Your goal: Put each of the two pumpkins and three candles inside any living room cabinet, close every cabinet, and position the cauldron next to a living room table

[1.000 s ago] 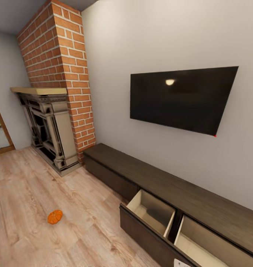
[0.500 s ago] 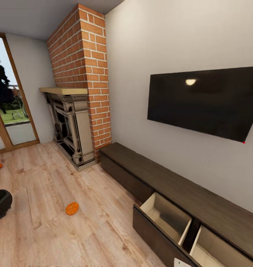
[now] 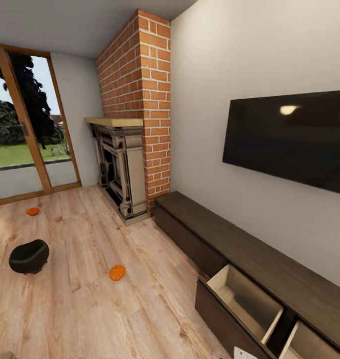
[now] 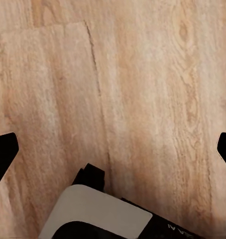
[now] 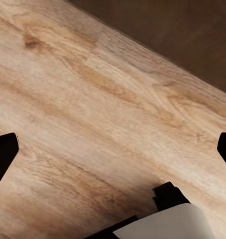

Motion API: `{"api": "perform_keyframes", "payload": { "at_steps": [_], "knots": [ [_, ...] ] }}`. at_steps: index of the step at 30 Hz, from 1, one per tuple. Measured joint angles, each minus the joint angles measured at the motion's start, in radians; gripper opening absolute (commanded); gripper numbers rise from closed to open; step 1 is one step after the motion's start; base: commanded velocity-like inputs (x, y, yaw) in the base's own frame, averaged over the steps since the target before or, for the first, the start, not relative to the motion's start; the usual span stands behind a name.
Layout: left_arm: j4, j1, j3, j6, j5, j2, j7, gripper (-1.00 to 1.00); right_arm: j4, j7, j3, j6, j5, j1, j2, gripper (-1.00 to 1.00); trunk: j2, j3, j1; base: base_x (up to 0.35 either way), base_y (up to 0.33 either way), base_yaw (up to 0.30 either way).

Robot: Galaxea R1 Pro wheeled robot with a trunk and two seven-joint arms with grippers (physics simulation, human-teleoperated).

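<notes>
Two small orange pumpkins lie on the wooden floor, one (image 3: 117, 272) mid-room and one (image 3: 33, 211) farther off near the glass door. Between them stands the black cauldron (image 3: 29, 256). The long dark brown cabinet (image 3: 249, 252) runs along the right wall, with a drawer (image 3: 244, 298) pulled out and a second open drawer (image 3: 309, 345) beside it; both show pale insides with nothing in them. The candles are out of view, but for the edge of one at the bottom left. My left gripper (image 4: 113, 152) is open above bare floor. My right gripper (image 5: 113, 152) is also open over floor, near the cabinet's dark front.
A brick chimney (image 3: 140, 99) with a dark fireplace (image 3: 119, 169) stands at the cabinet's far end. A black TV (image 3: 289, 139) hangs on the wall above the cabinet. A glass door (image 3: 20, 144) closes the room's far left side.
The head camera has swung left, so the whole picture slid right. The cauldron and the farther pumpkin have come fully into view, and more of the glass door shows. No object has moved.
</notes>
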Motion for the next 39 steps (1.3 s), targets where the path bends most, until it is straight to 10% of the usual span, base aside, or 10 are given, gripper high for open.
{"api": "perform_keyframes", "payload": {
  "at_steps": [39],
  "knots": [
    [0.109, 0.0, 0.006, -0.014, -0.01, 0.004, -0.035, 1.0, 0.021, 0.0, -0.001, 0.015, -0.003, 0.0, 0.024, 1.0, 0.0, -0.011, 0.0, 0.0, 0.0, 0.269]
  ]
}}
